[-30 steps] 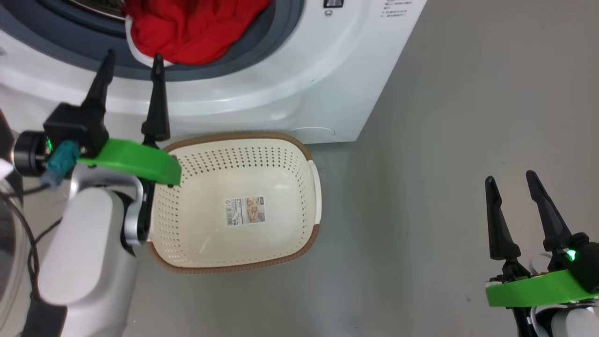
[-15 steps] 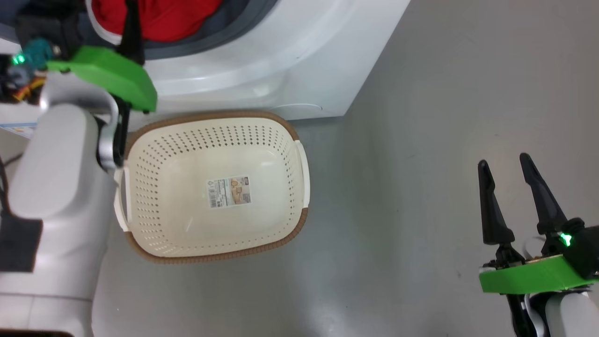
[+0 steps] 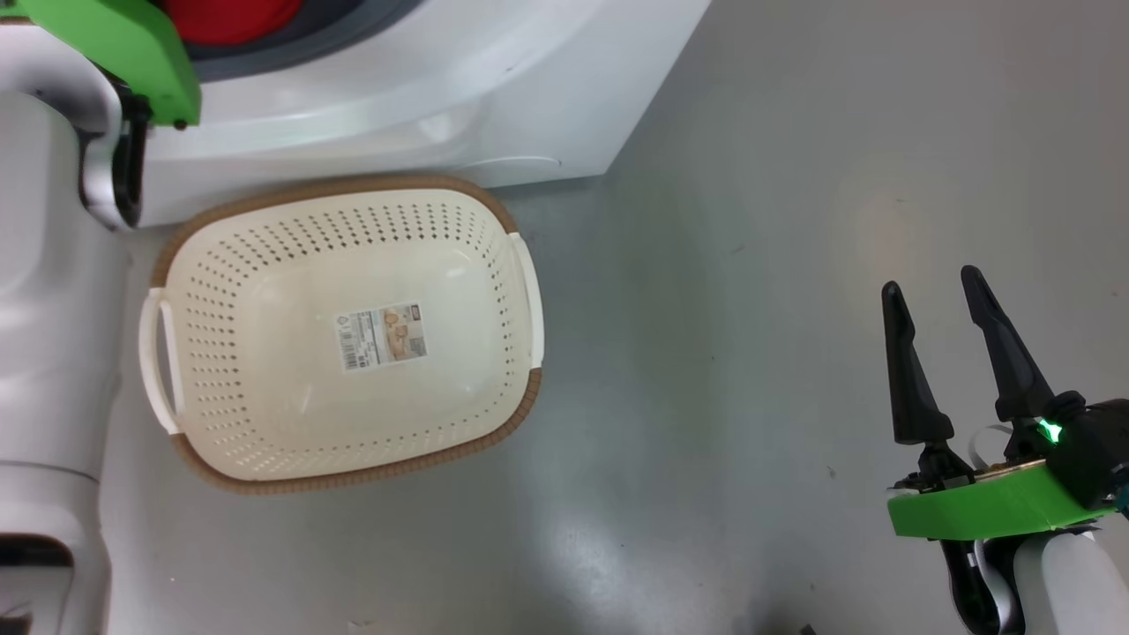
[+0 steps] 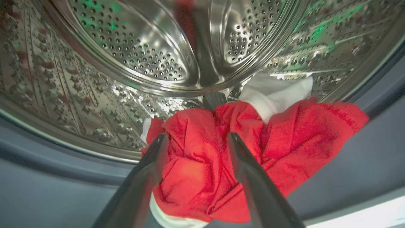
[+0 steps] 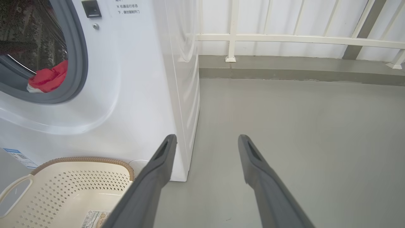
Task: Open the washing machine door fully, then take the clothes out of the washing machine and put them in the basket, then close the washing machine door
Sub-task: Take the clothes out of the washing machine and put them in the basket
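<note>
In the left wrist view my left gripper [image 4: 198, 135] is open in the mouth of the washing machine's steel drum [image 4: 133, 47]. Its two fingers stand on either side of the top of the clothes [image 4: 253, 139], a crumpled red heap with white parts lying over the grey gasket [image 4: 364, 152]. I cannot tell whether the fingers touch the fabric. The clothes [image 3: 229, 13] also peek out at the top of the head view, above the cream basket [image 3: 335, 187], which is empty on the floor against the washing machine [image 3: 397, 97]. My right gripper [image 3: 930, 287] hovers open over bare floor. The washing machine door is out of view.
My pale left forearm [image 3: 44, 309] runs along the basket's left side. Grey floor [image 3: 750, 265] spreads to the right of the machine. In the right wrist view a white railing [image 5: 284, 39] and a low kerb close off the far end.
My left gripper has moved forward from in front of the gasket into the drum mouth, over the clothes. The head camera has shifted with it. The right gripper stays open.
</note>
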Robot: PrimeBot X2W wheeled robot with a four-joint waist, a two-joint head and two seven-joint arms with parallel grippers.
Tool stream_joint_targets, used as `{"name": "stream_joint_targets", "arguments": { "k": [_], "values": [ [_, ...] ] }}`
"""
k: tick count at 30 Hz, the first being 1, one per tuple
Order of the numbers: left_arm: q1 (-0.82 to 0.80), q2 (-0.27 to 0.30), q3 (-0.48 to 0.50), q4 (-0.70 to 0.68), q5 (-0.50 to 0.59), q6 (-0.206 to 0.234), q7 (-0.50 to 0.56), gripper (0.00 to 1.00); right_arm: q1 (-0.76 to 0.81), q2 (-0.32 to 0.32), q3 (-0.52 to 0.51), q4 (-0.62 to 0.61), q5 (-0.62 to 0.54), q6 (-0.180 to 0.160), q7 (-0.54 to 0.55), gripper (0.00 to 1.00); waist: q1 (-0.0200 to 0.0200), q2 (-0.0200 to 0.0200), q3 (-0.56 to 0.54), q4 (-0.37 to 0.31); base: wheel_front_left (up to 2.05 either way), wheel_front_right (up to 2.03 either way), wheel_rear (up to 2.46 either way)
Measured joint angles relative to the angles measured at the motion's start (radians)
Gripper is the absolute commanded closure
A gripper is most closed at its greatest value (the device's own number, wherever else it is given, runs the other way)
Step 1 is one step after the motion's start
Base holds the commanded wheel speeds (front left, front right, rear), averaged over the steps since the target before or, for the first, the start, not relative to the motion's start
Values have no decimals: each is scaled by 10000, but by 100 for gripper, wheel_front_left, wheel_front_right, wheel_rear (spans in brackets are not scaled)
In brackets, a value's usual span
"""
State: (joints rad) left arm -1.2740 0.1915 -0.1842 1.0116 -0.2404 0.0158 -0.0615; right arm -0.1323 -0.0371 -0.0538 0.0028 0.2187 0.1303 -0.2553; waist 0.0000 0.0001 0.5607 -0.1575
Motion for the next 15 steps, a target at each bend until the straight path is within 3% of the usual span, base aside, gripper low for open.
{"name": "stream_joint_targets", "arguments": {
  "k": [15],
  "values": [
    [-1057, 535, -151, 1906, -48, 84, 516, 0, -343, 4, 328, 278, 470, 0, 0, 0, 0, -1, 542, -644, 0, 0, 0]
  ]
}}
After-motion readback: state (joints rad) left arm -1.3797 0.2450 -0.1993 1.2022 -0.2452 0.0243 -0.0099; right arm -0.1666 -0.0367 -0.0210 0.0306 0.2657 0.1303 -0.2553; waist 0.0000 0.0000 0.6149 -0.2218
